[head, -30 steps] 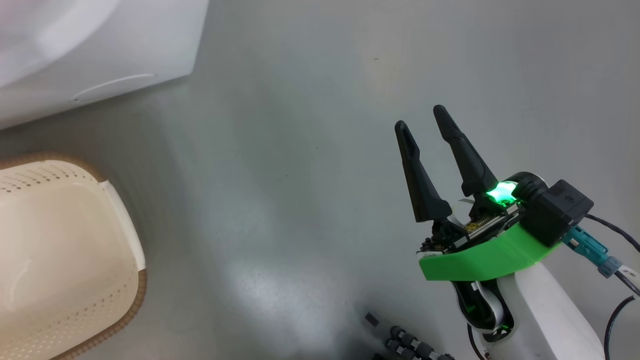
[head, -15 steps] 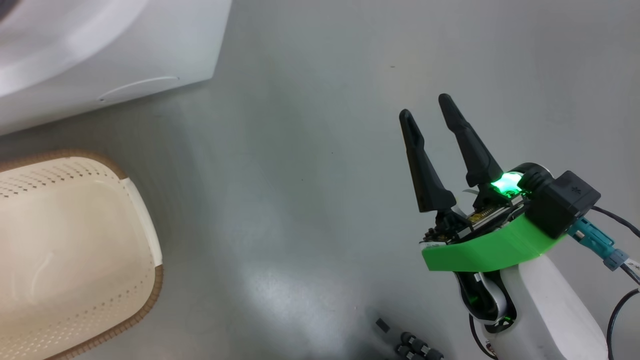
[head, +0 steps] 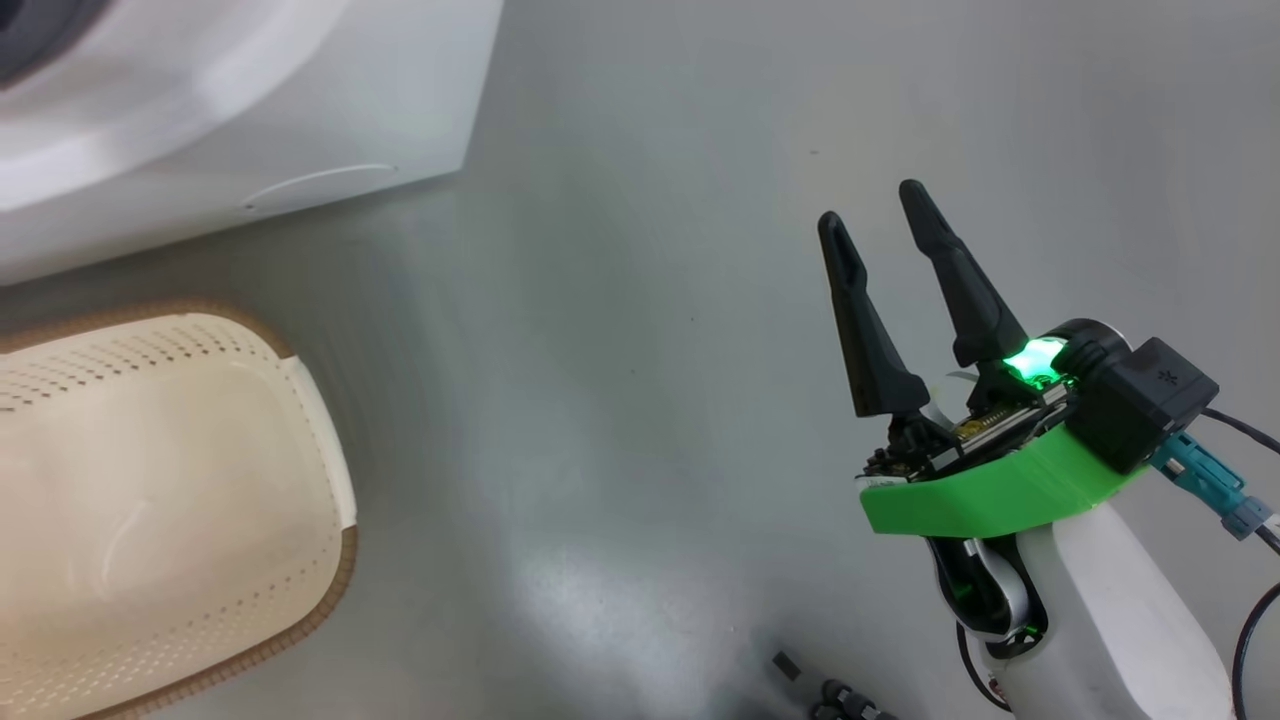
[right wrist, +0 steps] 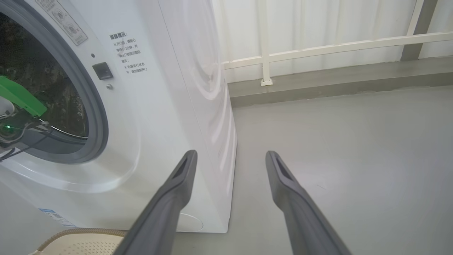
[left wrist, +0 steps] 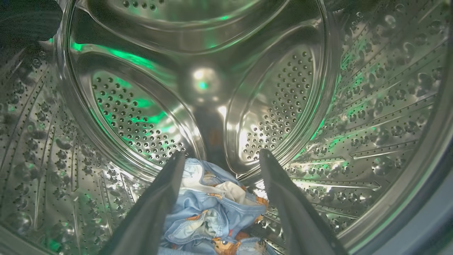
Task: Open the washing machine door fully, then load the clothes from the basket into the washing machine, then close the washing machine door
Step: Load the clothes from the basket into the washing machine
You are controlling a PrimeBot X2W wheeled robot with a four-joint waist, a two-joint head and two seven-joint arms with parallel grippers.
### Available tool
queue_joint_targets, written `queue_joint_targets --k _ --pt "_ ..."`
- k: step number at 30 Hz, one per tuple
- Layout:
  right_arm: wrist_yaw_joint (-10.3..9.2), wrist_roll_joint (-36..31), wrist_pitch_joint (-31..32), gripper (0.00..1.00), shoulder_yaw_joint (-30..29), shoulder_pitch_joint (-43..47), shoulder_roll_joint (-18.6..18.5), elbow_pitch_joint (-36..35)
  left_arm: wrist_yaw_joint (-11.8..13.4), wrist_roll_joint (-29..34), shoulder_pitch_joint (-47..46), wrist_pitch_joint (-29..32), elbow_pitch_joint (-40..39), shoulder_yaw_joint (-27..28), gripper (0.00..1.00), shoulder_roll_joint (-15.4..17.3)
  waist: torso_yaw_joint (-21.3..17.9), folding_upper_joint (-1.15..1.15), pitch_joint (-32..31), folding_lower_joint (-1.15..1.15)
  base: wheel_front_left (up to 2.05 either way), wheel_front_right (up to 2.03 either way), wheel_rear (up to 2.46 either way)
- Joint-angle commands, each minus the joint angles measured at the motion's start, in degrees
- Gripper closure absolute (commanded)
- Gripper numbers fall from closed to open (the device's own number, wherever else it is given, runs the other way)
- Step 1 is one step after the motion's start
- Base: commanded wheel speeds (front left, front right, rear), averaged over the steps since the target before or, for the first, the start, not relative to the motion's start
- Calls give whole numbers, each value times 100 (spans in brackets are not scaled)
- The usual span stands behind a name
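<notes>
In the head view, the right pincer [head: 870,206] hangs over the grey floor [head: 620,300] at the right. Its two dark fingers are spread apart and pointing up the picture, with nothing between them. A green bracket [head: 1000,490] and a black camera block [head: 1150,400] sit at its wrist. The lower front corner of the washing machine [head: 300,90] fills the upper left. The basket [head: 335,500] stands on the floor just below it, at the left edge. Its brown rim, perforated wall and smooth cream bottom are in sight.

In the left wrist view, the left pincer [left wrist: 222,154] reaches deep into the steel drum [left wrist: 371,88] of the washing machine. Its fingers are wide apart and released. The clothes [left wrist: 212,209], a crumpled light-blue heap with brown-and-orange figures, lie on the drum's lower wall between and beneath the two fingers. The left finger overlaps the fabric's edge in this view, and I cannot tell whether it touches. Green light glints on the perforated metal.

In the right wrist view, the right pincer's fingers rise from the bottom edge, parted and gripping nothing. They point past the machine's front right corner. The grey seal [right wrist: 95,117] rings the open mouth at the left. The left arm's green bracket [right wrist: 19,95] is inside that mouth. A small blue label [right wrist: 49,212] and the round flap [right wrist: 191,221] are low on the white front. The basket's rim peeks in at the bottom left, just below them. A white railing [right wrist: 318,49] runs along the back above the floor.
</notes>
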Motion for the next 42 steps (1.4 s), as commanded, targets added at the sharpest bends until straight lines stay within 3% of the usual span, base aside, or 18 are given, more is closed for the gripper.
queue_joint_targets --k 1,12,27,42 --pt "26 -36 -44 0 50 -52 -37 -140 3 -26 186 -29 -265 90 0 196 63 0 -47 0 0 0 0" --pt "26 -55 -44 0 16 -134 -213 -43 3 -214 1110 -29 -1021 396 0 -251 337 0 -325 0 0 0 0" --pt "26 -4 -44 0 -74 92 -473 150 2 -201 2664 -29 -1683 400 0 -849 742 0 -1045 0 0 0 0" --pt "26 48 -44 0 -244 525 -789 259 2 -56 3806 -29 -2078 265 0 -1168 1104 0 -1793 0 0 0 0"
